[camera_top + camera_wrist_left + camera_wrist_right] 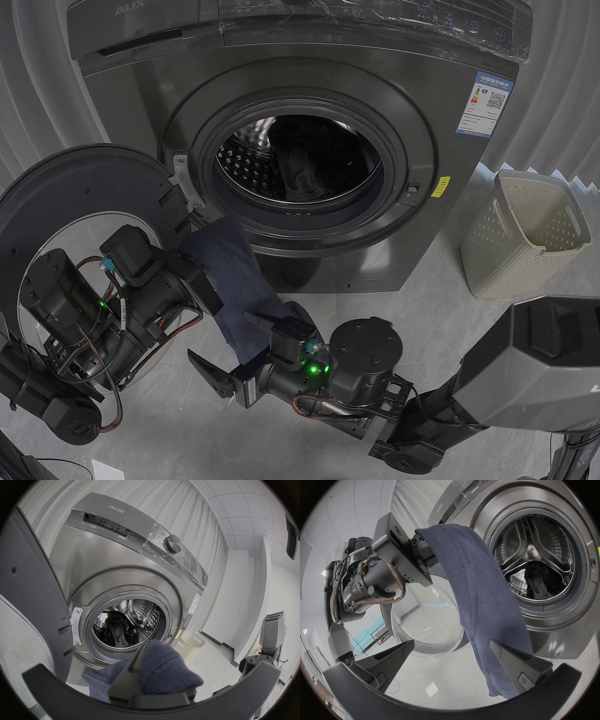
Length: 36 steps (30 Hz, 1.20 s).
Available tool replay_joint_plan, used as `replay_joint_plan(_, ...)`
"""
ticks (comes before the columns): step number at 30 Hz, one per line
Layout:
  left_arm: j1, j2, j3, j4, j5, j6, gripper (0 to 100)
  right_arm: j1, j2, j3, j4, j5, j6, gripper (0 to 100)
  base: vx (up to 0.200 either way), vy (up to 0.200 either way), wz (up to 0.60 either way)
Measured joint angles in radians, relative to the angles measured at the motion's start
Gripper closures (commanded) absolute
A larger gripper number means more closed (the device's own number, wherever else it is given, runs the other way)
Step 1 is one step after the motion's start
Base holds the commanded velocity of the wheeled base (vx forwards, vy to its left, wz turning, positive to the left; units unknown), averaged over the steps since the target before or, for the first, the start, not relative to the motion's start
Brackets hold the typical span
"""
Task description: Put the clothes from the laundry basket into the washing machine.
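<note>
The washing machine (350,81) stands with its round door (81,187) swung wide to the left. Dark clothes (300,165) lie inside the drum (117,630), also in the right wrist view (537,583). My left gripper (197,269) is shut on a navy blue garment (240,281), held just below and left of the drum opening. The garment (484,605) hangs down from it in a long fold. My right gripper (240,350) stands open lower down, and the garment's lower end hangs against one of its fingers (518,664). The beige laundry basket (525,237) shows no clothes inside.
The basket sits on the grey floor to the right of the machine, near a white curtain. The open door (425,627) takes up the space at the left behind my left arm. Bare floor lies in front of the machine.
</note>
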Motion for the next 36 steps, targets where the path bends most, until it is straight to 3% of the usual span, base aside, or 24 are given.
replay_joint_plan(5, 0.000, -0.001, 0.001, 0.000, 0.000, 0.000, 100, -0.011, 0.072, -0.092, 0.002, -0.003, -0.002, 0, 0.000, 0.000, 0.00)
replay_joint_plan(12, 0.000, -0.006, 0.002, 0.000, 0.000, 0.000, 100, -0.087, 0.140, -0.195, 0.017, -0.028, -0.009, 0, 0.000, 0.000, 0.00)
replay_joint_plan(19, -0.001, -0.006, 0.005, 0.000, 0.000, 0.001, 100, -0.127, 0.152, -0.232, 0.043, -0.063, -0.010, 0, 0.000, 0.000, 0.00)
replay_joint_plan(32, -0.004, -0.007, 0.007, 0.000, 0.000, 0.000, 100, -0.133, 0.172, -0.269, 0.046, -0.069, -0.011, 0, 0.000, 0.000, 0.00)
replay_joint_plan(33, -0.005, -0.007, 0.007, 0.000, 0.000, 0.000, 100, -0.133, 0.176, -0.277, 0.046, -0.076, -0.011, 100, 0.000, 0.000, 0.00)
replay_joint_plan(36, -0.006, -0.009, 0.007, 0.000, 0.000, 0.001, 100, -0.132, 0.184, -0.293, 0.046, -0.086, -0.009, 100, 0.000, 0.000, 0.00)
